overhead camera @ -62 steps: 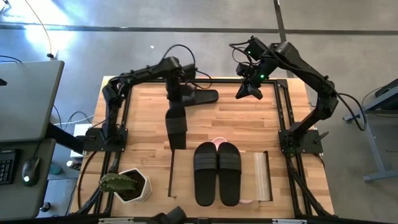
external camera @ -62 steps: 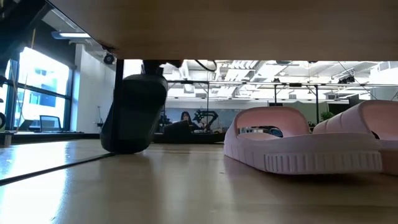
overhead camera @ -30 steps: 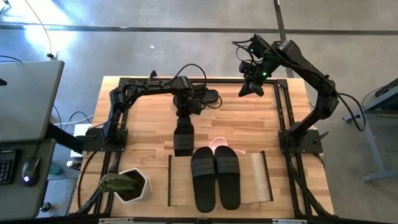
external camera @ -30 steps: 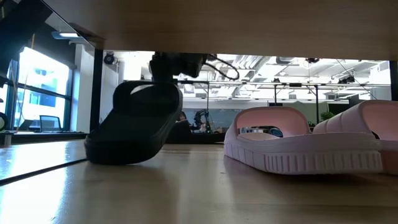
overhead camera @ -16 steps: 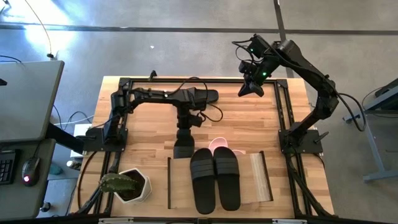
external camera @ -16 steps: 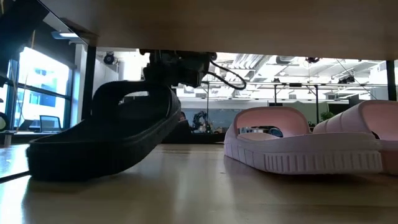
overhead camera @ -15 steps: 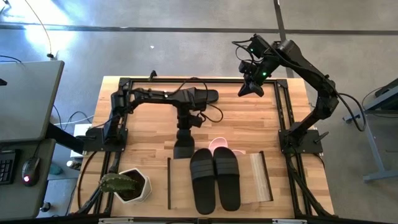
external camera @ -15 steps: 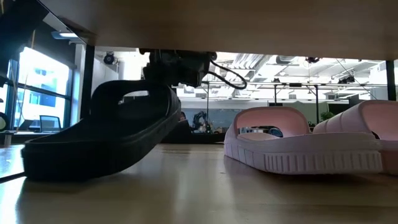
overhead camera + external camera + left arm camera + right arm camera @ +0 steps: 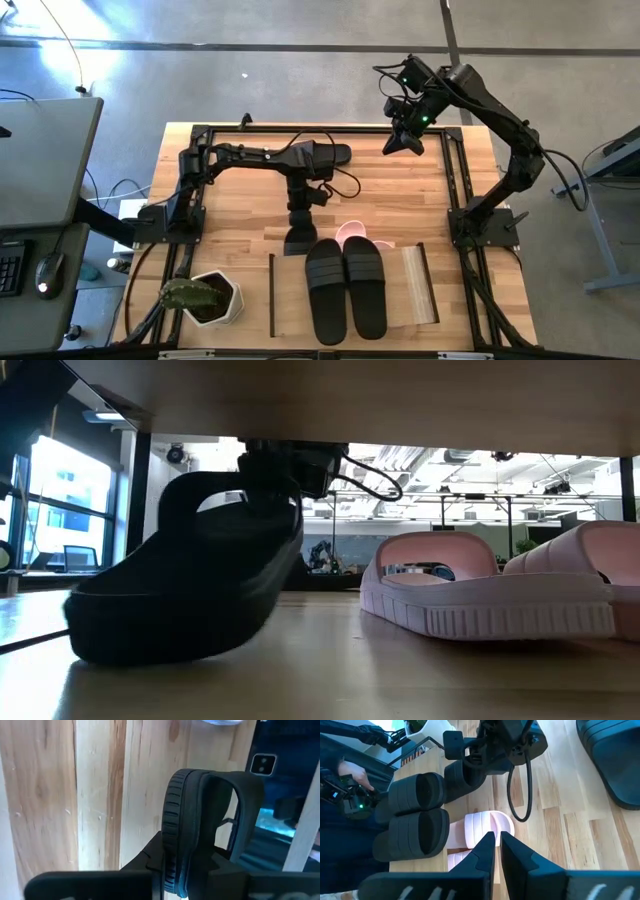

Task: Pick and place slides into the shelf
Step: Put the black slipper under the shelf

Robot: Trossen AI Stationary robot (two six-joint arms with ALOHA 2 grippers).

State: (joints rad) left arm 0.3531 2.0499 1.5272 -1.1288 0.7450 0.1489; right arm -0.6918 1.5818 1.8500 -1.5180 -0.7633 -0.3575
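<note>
My left gripper (image 9: 300, 205) reaches from the table's middle toward the shelf (image 9: 420, 285) and is shut on a black slide (image 9: 300, 238) at the shelf's open far side, left of the pink-and-white slides (image 9: 490, 590) that stand under the top panel (image 9: 400, 400). A black pair (image 9: 345, 285) lies on top of the shelf. One more black slide (image 9: 330, 155) lies flat near the table's far edge. My right gripper (image 9: 400, 145) hangs shut over the table's far right corner, touching nothing. My left gripper pinches the far end of the black slide's sole (image 9: 172, 855), one finger (image 9: 150, 857) on each face, coming from above and the far side. The slide (image 9: 190, 590) slants down from the hold toward the shelf, strap (image 9: 235, 820) beyond the fingers, its free end (image 9: 130, 645) down at the table.
A white hexagonal pot with a cactus (image 9: 210, 300) stands at the near left corner. The arms' black frames run along the table's left and right sides. A person's hand and dark sleeve (image 9: 347, 775) show beyond the table's near side. Bare wood lies between the shelf and the far edge.
My left gripper has moved toward the near edge and down, carrying the black slide to the shelf's opening. The slide has tipped from steeply hanging to slanting, free end leading under the top panel, then shifted slightly right.
</note>
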